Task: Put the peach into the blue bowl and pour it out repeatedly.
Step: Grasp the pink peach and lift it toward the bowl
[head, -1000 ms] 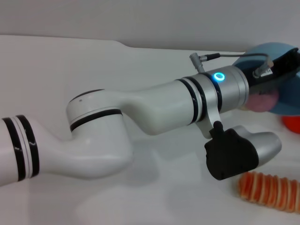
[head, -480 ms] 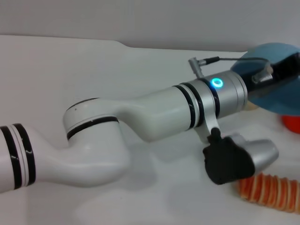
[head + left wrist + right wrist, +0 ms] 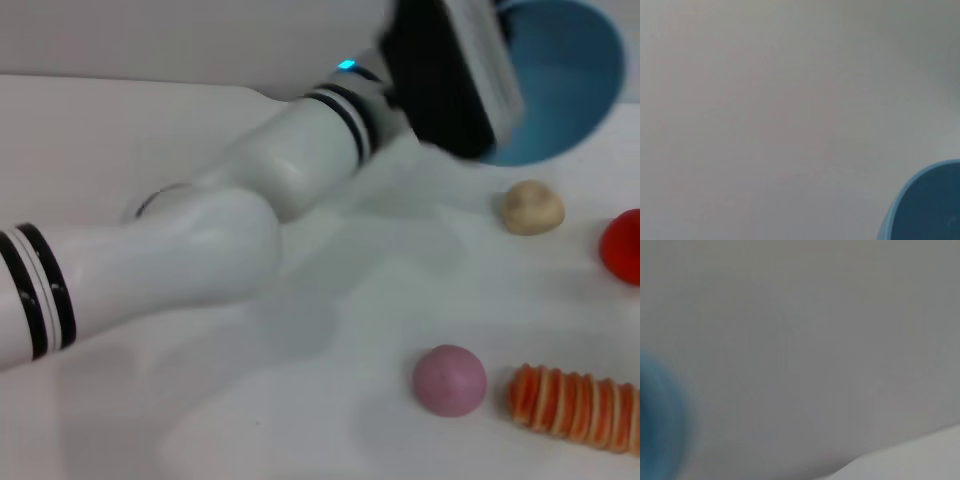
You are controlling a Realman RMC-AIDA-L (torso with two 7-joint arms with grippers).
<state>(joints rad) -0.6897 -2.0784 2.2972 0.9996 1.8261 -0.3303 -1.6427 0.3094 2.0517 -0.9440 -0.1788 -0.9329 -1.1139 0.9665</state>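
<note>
Peach [image 3: 450, 380] now out on table [image 3: 330, 420]

Peach [image 3: 450, 379]: on counter [image 3: 150, 420]. Ribbed roll [image 3: 575, 407] just right of peach. Lumpy ball [image 3: 532, 207] behind peach; round fruit [image 3: 624, 245] right of that. Blue bowl [image 3: 560, 85] raised, farthest back.

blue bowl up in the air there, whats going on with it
The left arm has the bowl lifted off the table and tipped on its side, its opening facing the camera, and nothing shows inside it. The peach lies loose on the white table, nearer the camera, beside a ribbed orange thing. A beige lump and a red fruit sit below the bowl. So the peach looks poured out. How the arm grips the bowl is hidden by its wrist.
</note>
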